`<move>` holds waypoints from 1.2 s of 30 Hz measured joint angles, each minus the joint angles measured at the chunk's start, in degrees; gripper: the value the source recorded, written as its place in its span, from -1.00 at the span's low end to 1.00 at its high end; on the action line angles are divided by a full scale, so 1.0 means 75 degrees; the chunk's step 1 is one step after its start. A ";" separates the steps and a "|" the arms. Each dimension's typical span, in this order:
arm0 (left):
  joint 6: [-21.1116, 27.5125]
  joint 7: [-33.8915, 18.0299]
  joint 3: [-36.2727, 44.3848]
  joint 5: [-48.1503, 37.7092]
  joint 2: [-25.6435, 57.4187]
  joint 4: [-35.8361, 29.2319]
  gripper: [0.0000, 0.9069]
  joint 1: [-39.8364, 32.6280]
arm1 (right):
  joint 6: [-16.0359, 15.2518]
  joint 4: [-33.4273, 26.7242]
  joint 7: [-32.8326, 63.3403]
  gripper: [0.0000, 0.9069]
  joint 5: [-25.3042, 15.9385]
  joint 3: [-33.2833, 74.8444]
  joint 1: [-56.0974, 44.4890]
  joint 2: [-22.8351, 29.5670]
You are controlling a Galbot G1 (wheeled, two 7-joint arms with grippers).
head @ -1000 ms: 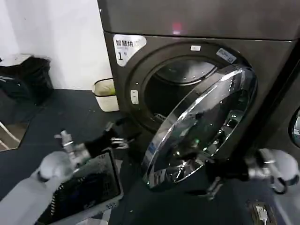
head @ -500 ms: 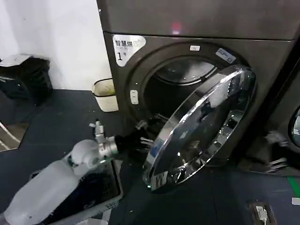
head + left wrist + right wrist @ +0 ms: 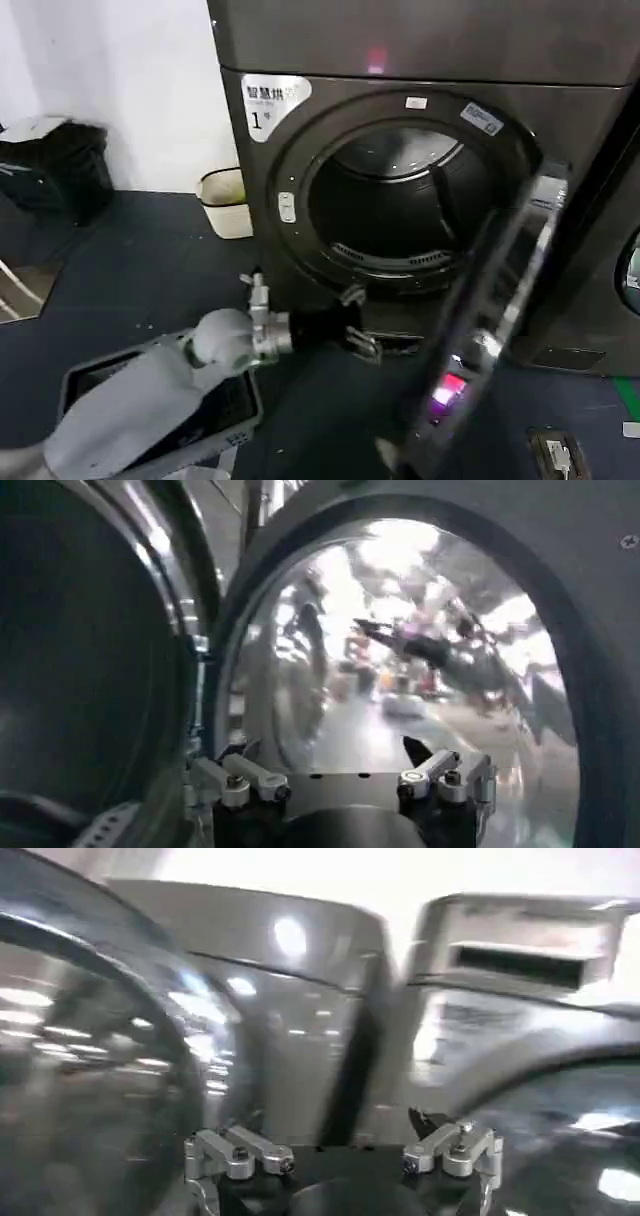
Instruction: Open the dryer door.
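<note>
The dryer (image 3: 420,60), dark grey-brown with a white "1" label (image 3: 272,100) and a pink light (image 3: 376,57), has its drum opening (image 3: 400,200) fully exposed. The dryer door (image 3: 500,300) stands swung far out on the right, seen nearly edge-on. My left gripper (image 3: 362,325) hovers open just below the drum opening, left of the door, holding nothing. In the left wrist view the left gripper (image 3: 330,760) is open before the door's glass (image 3: 420,650). In the right wrist view my right gripper (image 3: 340,1133) is open and empty, facing dark machine fronts.
A white bin (image 3: 225,200) stands by the wall, left of the dryer. A laundry basket (image 3: 235,415) lies on the floor under my left arm. Dark bags (image 3: 55,165) sit at far left. The neighbouring machine's porthole (image 3: 630,270) shows at the right edge.
The door has swung from half open to wide open, now edge-on. My left gripper moved right, to below the drum opening. The right arm has left the head view.
</note>
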 joint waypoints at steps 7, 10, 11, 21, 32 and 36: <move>-0.0269 -0.0160 0.0697 0.0294 -0.0651 0.0425 1.00 -0.0641 | -0.1087 0.0623 0.2444 1.00 -0.0295 0.0639 -0.0241 0.0242; -0.0255 -0.0323 0.0953 0.0195 -0.1094 0.0726 1.00 -0.1002 | -0.1358 0.0807 0.3489 1.00 -0.0519 0.0899 -0.0339 0.0234; -0.0256 -0.0330 0.1037 0.0177 -0.1253 0.0825 1.00 -0.1130 | -0.1362 0.0821 0.3747 1.00 -0.0531 0.0989 -0.0360 0.0244; -0.0319 -0.0496 0.1686 0.0355 -0.2675 0.1708 1.00 -0.1852 | -0.1396 0.0663 0.4940 1.00 -0.1054 0.1886 -0.0814 0.0339; -0.0256 -0.0856 0.2065 0.0575 -0.4012 0.2589 1.00 -0.2114 | -0.1333 0.0404 0.5236 1.00 -0.1799 0.3047 -0.1265 0.0324; -0.0286 -0.1038 0.2176 0.0759 -0.4454 0.2910 1.00 -0.2212 | -0.1297 0.0375 0.5243 1.00 -0.1824 0.3364 -0.1352 0.0335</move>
